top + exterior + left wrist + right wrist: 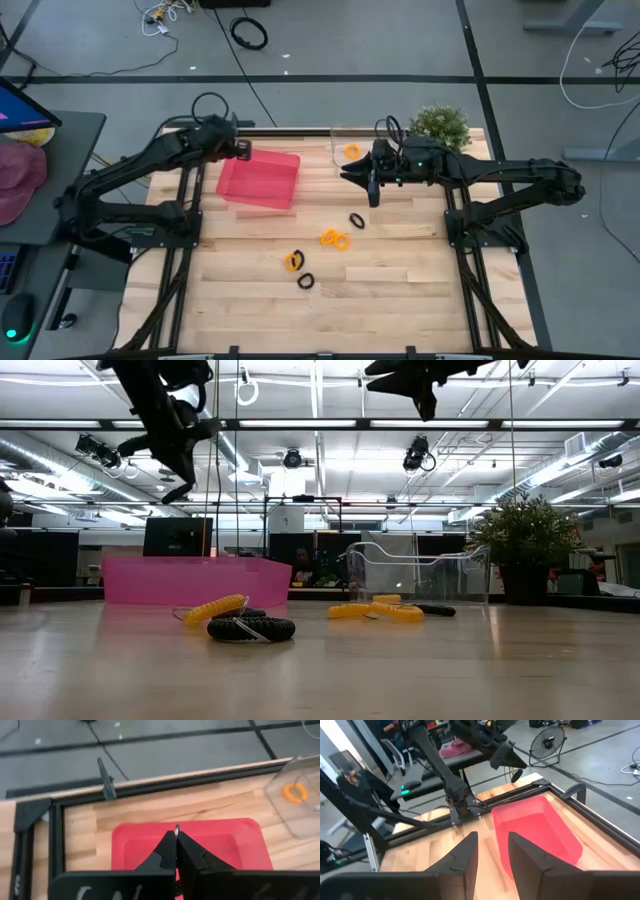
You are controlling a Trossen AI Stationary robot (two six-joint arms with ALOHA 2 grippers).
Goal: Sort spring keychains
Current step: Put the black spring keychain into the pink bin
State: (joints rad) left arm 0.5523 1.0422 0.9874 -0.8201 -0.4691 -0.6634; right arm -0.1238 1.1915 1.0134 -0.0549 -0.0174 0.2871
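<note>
Orange and black spring keychains (pixel 334 239) lie well below our empty, parted right gripper (pixel 491 851); descending between tangled loops risks snagging two.

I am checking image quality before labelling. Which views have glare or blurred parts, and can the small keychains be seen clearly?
Low view: bright ceiling lights sit behind the arms, so both show as dark silhouettes; the nearest black keychain is sharp. High view: even light, orange keychains small but distinct. Left wrist view: the clear bin looks hazy. Right wrist view: the red bin is soft, no glare.
</note>
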